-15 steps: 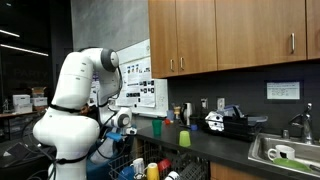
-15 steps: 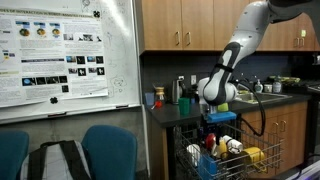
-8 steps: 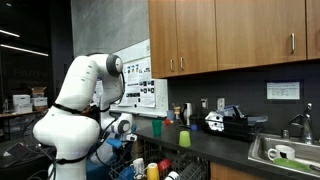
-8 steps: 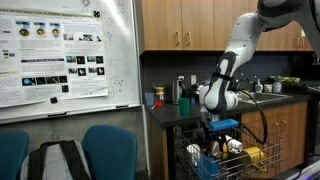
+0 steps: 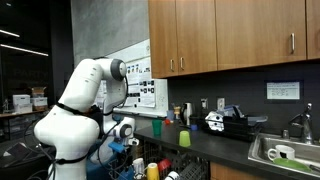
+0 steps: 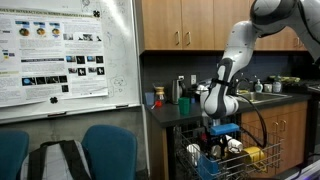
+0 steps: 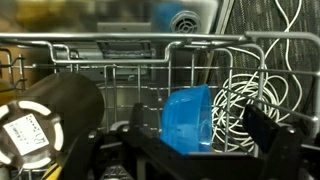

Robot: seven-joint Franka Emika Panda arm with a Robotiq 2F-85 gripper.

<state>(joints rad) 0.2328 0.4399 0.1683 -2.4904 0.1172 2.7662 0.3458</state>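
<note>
In the last second the arm has sunk lower over the dish rack [image 6: 196, 152] and the claw [image 6: 222, 130] has spread wide; it now stands open, gripping nothing. In the wrist view the blue cup [image 7: 187, 122] sits at lower centre between the parted fingers, down among the rack's wires. Whether a finger brushes it cannot be told, but it was already lodged there before the claw came down. To its left lies a dark cylinder [image 7: 45, 118] with a label, to its right a coiled white cable. The rack stands pulled out below a dark bench [image 5: 215, 146], which carries a green cup [image 5: 184, 138] and ends in a sink [image 5: 262, 152] at lower right. Wooden cabinets [image 5: 230, 35] fill the upper frame, and a poster-covered whiteboard [image 6: 65, 60] hangs at left above blue chairs [image 6: 108, 152].
</note>
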